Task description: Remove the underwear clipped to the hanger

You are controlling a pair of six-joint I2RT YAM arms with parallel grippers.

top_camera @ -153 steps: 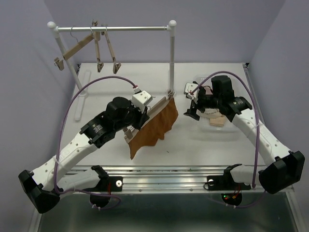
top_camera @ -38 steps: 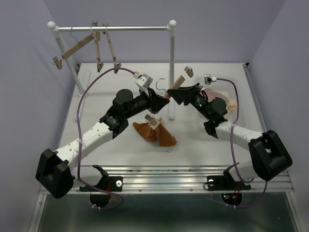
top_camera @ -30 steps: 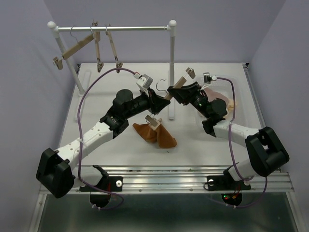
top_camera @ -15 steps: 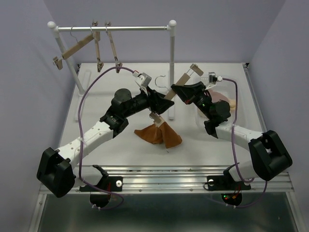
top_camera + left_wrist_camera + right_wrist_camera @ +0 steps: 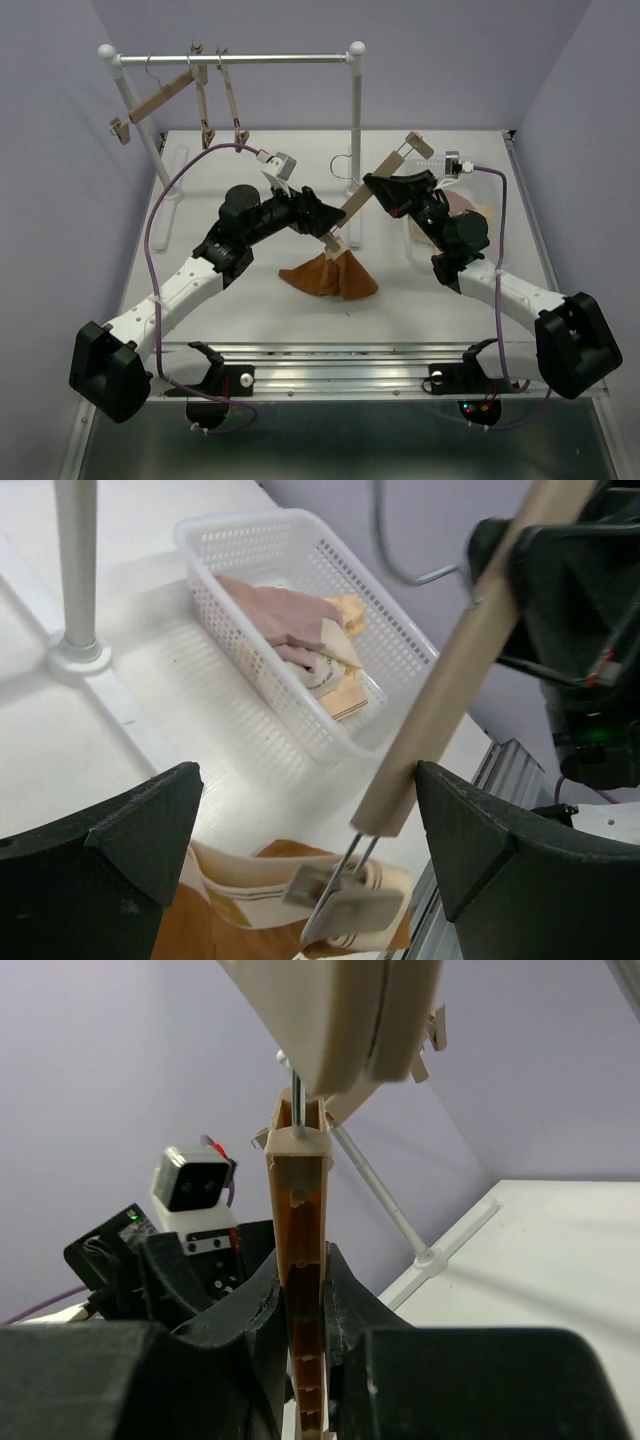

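Top external view has my right gripper (image 5: 380,190) clenched on the wooden hanger (image 5: 350,210) partway along its bar. It holds the hanger tilted above the table (image 5: 260,310), with the upper clip (image 5: 419,146) high toward the back and the lower clip (image 5: 333,243) still well above the surface. Right wrist view agrees: the bar is squeezed between both fingers (image 5: 243,1300). The rust-brown brief (image 5: 330,277) hangs from the lower clip by its cream waistband, its bulk above the table near the foot of the rack post (image 5: 356,140). My left gripper (image 5: 322,214) is beside that low end of the hanger, jaws spread wide and grasping nothing. In the left wrist view the bar stands between the two fingers, gripped by neither. The dusty pink brief (image 5: 283,612) and pale cream brief (image 5: 347,610) lie in the white basket (image 5: 392,630) on my right side.
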